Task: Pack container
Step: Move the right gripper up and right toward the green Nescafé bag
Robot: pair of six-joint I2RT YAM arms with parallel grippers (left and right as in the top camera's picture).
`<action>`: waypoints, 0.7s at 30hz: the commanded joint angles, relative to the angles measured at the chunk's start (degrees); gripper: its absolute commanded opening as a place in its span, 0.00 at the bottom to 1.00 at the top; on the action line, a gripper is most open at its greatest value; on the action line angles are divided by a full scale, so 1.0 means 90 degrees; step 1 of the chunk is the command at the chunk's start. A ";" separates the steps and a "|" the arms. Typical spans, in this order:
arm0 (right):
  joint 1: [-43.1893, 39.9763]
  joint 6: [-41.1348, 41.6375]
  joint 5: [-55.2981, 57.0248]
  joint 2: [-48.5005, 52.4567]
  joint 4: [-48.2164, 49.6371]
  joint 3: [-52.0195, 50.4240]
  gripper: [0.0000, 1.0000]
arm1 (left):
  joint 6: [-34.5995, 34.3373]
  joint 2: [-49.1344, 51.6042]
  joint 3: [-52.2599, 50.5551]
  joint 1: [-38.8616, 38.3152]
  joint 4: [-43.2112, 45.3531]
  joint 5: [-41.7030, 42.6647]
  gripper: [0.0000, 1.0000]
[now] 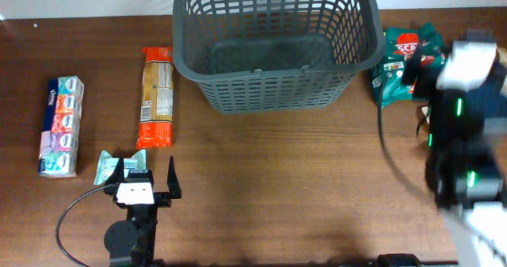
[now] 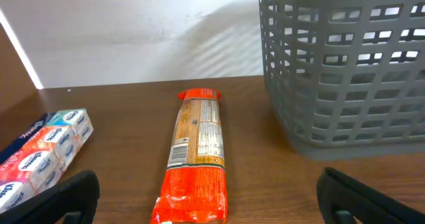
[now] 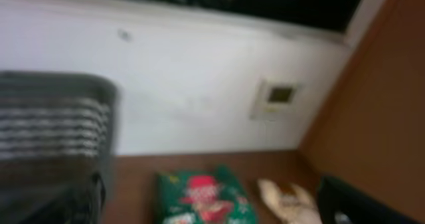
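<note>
A large dark grey basket (image 1: 273, 89) with slotted sides is seen standing upright at the far middle of the brown worktop (image 1: 285, 196), its open top turned up. Just left of it, and apart from it, a long orange and tan packet (image 1: 157, 97) is laid flat with its length running from near to far. Further left, well apart from the basket, a block of tissue packs (image 1: 62, 126) is laid the same way. A small teal packet (image 1: 111, 166) is found at the near left, just beside the left fingers (image 2: 66, 197); it is not touched. These fingers are spread wide and released, nothing is held between them, and they are pointed far, toward the long packet. Just right of the basket a green packet (image 1: 405, 61) with red print is laid. The right arm (image 1: 463, 116) is seen blurred at the right edge, partly over that packet. The right fingers (image 3: 358, 204) are likewise spread wide with nothing grasped. A pale crumpled thing (image 3: 285, 201), too blurred to be named, is seen right of the green packet.
</note>
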 commanded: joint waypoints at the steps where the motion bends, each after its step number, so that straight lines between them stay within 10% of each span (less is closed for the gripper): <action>1: -0.0029 -0.0454 0.0899 0.1013 -0.0988 0.1715 0.99 | 0.0100 -0.0058 -0.0056 -0.0032 0.0012 -0.0061 0.99; 8: -0.0019 -0.0527 0.0755 0.2059 -0.4184 0.4262 0.99 | 0.0100 -0.0058 -0.0056 -0.0032 0.0012 -0.0061 0.99; 21: -0.0233 -0.0019 0.0648 0.1547 -0.4376 0.4551 0.99 | 0.0100 -0.0058 -0.0056 -0.0032 0.0012 -0.0061 0.99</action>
